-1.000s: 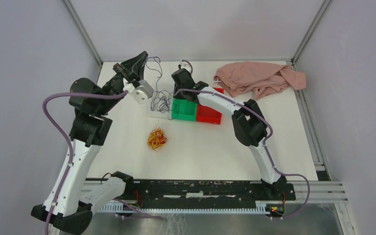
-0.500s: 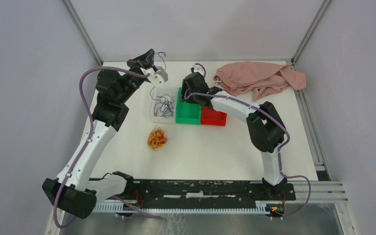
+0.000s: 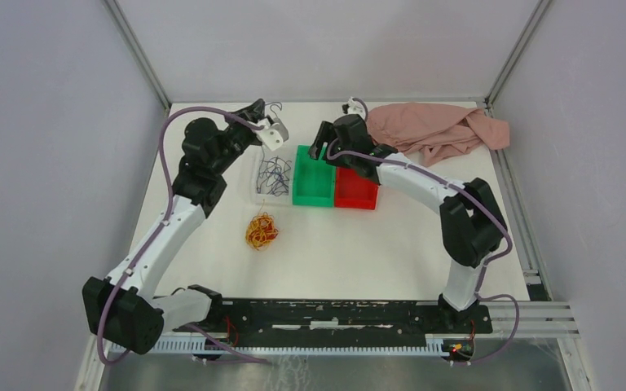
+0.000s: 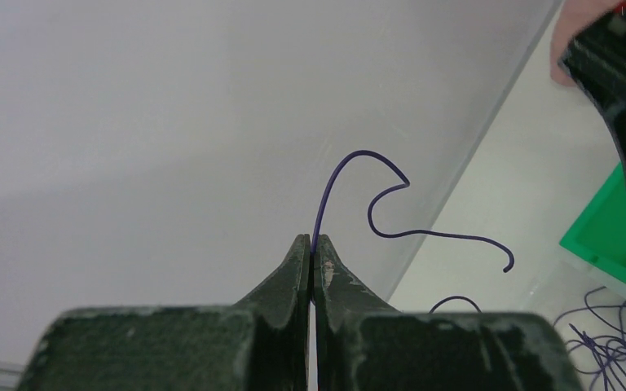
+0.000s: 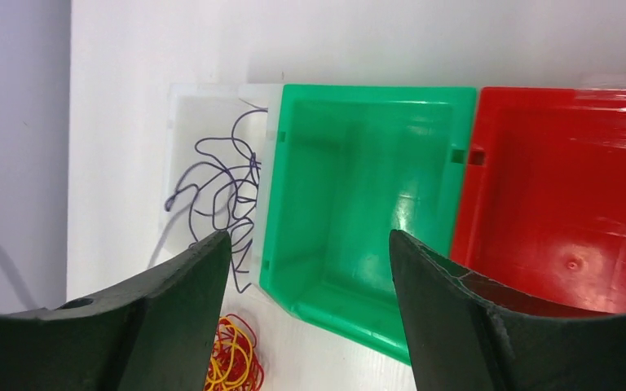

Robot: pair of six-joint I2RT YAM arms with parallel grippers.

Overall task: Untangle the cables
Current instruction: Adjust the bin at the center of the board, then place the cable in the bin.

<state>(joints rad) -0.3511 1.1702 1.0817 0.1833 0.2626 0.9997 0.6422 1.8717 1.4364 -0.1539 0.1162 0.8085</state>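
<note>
Left gripper (image 4: 313,248) pinched one purple cable (image 4: 359,152). Right gripper (image 5: 308,236) hung spread wide above three bins (image 5: 359,94).

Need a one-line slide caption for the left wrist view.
Left gripper shut on one purple cable strand, its free end curling up before the grey wall; green bin at right edge.

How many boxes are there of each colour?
clear box: 1
green box: 1
red box: 1
Total: 3 boxes
</note>
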